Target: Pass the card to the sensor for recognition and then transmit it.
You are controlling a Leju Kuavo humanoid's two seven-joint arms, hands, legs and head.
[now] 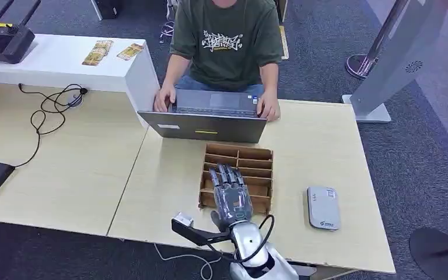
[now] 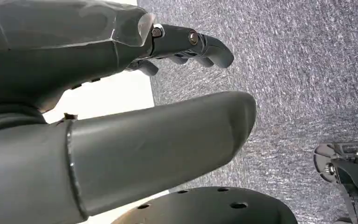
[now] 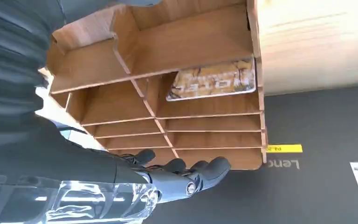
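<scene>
Over the wooden organizer [image 1: 237, 175] on the table [image 1: 321, 151], head view, the right hand [image 1: 231, 195] hovers flat, fingers apart, empty, hiding compartments; grey sensor [image 1: 323, 207] at 3 o'clock. Left wrist view: left hand [image 2: 121, 107] loosely apart above carpet. Right wrist view: card [image 3: 212, 84] lies in one compartment, partly hidden

The right hand [image 1: 231, 192] covers the near left slots of the rack [image 1: 255, 169]. The laptop [image 1: 207, 123] lid hides its screen. The head view's top edge cuts off the person [image 1: 226, 41].
</scene>
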